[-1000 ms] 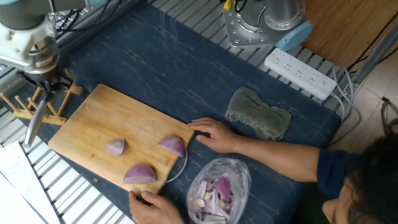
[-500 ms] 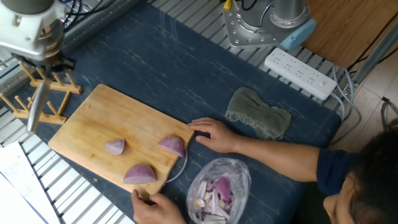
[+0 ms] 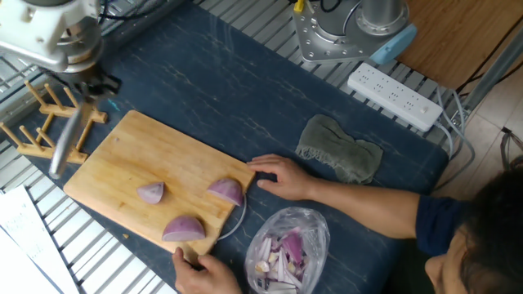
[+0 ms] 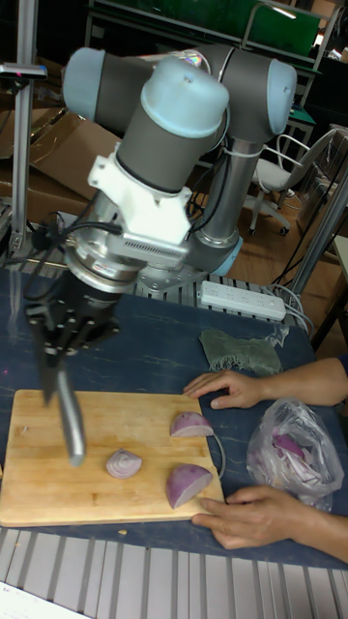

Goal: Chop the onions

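Note:
Three red onion wedges lie on the wooden cutting board [image 3: 139,151]: a small one [image 3: 150,193] in the middle, one [image 3: 226,191] near the right edge and one [image 3: 184,229] at the front. In the tall fixed view the same wedges are the small one [image 4: 124,464], the right one [image 4: 190,425] and the front one [image 4: 188,484]. My gripper [image 3: 88,84] [image 4: 56,363] hangs near the board's left end, shut on a knife [image 3: 69,140] [image 4: 70,418]. Its grey handle points down, well above the table and left of the wedges.
A person's hands [image 3: 282,175] [image 3: 204,273] hold the board's right edge. A clear bag of onion scraps [image 3: 286,249] lies beside them. A green cloth [image 3: 339,149], a power strip [image 3: 395,94] and a wooden rack [image 3: 33,135] at far left also sit on the table.
My gripper with the knife has moved up and a little right, to near the board's left end. The onion wedges and the hands have stayed put.

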